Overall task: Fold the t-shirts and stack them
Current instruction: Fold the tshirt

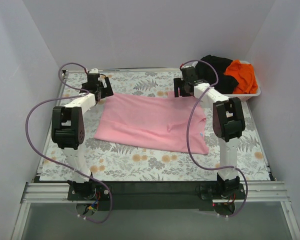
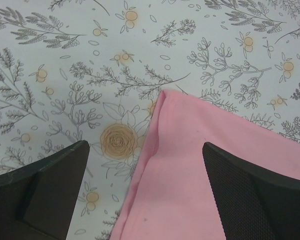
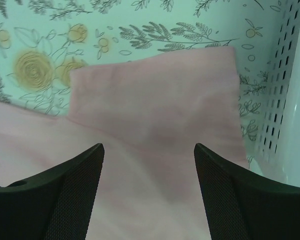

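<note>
The light pink t-shirt [image 1: 152, 122] lies spread on the floral table, folded roughly into a rectangle. My left gripper [image 1: 101, 92] hovers open over its far left corner; in the left wrist view the pink cloth [image 2: 190, 175] lies between and under the open fingers, its folded edge running up to a corner. My right gripper [image 1: 182, 90] hovers open over the far right corner; the right wrist view shows a pink sleeve [image 3: 160, 110] flat below the open fingers. The black t-shirt [image 1: 215, 67] and the orange t-shirt [image 1: 242, 75] lie bunched in the basket.
The white lattice basket [image 1: 247, 95] stands at the back right corner; its wall [image 3: 285, 100] shows close to the sleeve in the right wrist view. White walls enclose the table on three sides. Purple cables loop from both arms.
</note>
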`<action>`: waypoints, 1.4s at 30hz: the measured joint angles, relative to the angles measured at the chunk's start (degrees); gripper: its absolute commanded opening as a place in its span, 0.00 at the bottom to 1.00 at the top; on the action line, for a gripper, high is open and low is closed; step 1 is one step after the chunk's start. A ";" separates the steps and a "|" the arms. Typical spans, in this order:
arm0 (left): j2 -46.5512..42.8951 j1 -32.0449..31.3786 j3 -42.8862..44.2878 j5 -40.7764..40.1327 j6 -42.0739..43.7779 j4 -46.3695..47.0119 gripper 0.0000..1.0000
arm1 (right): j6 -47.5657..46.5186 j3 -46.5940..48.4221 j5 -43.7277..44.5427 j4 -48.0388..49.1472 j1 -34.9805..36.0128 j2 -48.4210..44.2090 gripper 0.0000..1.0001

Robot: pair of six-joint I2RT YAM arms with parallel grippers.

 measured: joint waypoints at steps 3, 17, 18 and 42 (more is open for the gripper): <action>2.29 0.98 0.90 2.60 0.85 1.36 0.90 | -0.63 3.30 0.46 -1.27 -0.83 3.78 0.66; 12.90 2.80 8.70 9.77 1.38 3.87 0.82 | -1.86 2.82 0.92 -2.34 -0.28 4.13 0.65; 13.60 2.75 9.46 9.94 1.33 4.00 0.82 | -1.88 1.95 0.94 -2.27 -0.28 3.91 0.65; 18.88 -0.81 15.69 7.06 3.61 2.23 0.00 | -1.81 -5.73 1.97 -0.17 -0.28 -0.94 0.66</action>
